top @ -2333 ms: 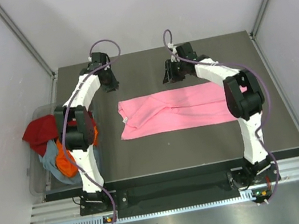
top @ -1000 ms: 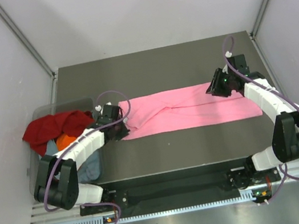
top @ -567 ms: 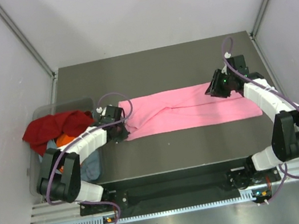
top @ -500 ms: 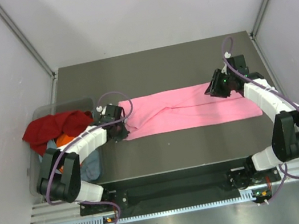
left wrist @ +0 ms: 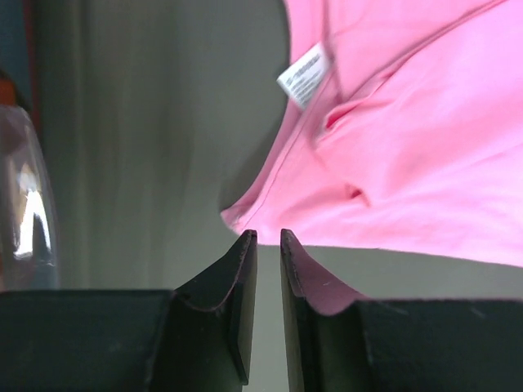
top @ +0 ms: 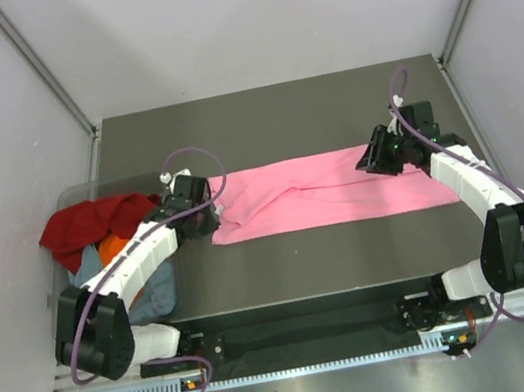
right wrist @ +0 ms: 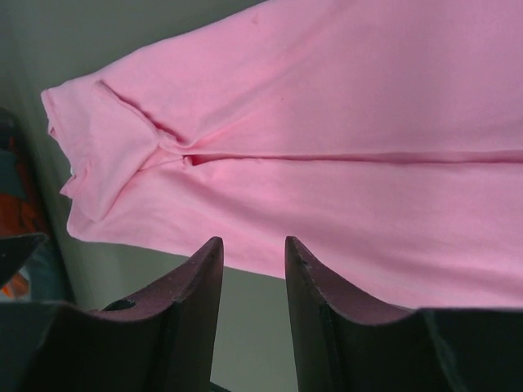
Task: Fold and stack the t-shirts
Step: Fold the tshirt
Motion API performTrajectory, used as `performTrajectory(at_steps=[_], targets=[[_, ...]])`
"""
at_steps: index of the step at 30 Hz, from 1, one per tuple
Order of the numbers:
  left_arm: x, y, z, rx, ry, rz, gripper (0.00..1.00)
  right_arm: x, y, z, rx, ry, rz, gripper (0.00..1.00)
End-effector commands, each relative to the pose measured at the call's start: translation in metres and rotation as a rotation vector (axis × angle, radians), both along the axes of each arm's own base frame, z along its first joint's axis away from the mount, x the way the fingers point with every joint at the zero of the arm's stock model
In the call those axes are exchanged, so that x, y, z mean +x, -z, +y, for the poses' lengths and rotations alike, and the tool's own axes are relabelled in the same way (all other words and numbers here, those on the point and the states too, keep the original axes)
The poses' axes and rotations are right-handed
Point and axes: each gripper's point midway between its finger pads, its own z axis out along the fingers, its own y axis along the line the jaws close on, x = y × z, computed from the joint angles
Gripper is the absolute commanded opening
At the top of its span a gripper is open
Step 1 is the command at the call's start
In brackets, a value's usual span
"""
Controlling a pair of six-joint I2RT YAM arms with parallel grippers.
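Since a second ago the left gripper [left wrist: 265, 237] has drawn back from the shirt's near left corner. Its jaws now stand narrowly apart with nothing between them, apparently a release after smoothing. The right gripper [right wrist: 253, 245] is parted a little wider, also empty, hovering over the shirt's far edge, probably placed for the next fold. The pink t-shirt [top: 327, 190] lies across the dark table [top: 279, 117] as a long flat band, with its sides folded in and its white neck label [left wrist: 304, 75] at the left end. A dark red shirt [top: 80, 228], an orange shirt [top: 110, 255] and a grey-blue shirt [top: 156, 288] sit heaped in a clear bin [top: 64, 322] at far left.
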Motion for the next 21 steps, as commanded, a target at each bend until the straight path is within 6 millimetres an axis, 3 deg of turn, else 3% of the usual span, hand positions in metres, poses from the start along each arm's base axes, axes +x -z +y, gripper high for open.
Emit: performTrajectory(at_steps=[1,10,15,18,21], targets=[[-0.014,0.019,0.004,0.014,0.000,0.069,0.24,0.013,-0.025,0.009,0.039,-0.032,-0.101,0.37],[-0.018,0.060,-0.002,-0.004,0.016,0.128,0.27,0.015,-0.028,0.009,0.042,-0.036,-0.119,0.37],[-0.019,0.088,0.016,0.117,-0.027,0.205,0.09,0.017,-0.026,0.008,0.028,-0.040,-0.119,0.38],[-0.012,0.091,0.025,0.180,-0.059,0.217,0.01,0.019,-0.028,0.007,0.022,-0.035,-0.126,0.38],[-0.006,0.088,0.027,0.210,-0.071,0.219,0.00,0.021,-0.029,0.006,0.020,-0.031,-0.127,0.38]])
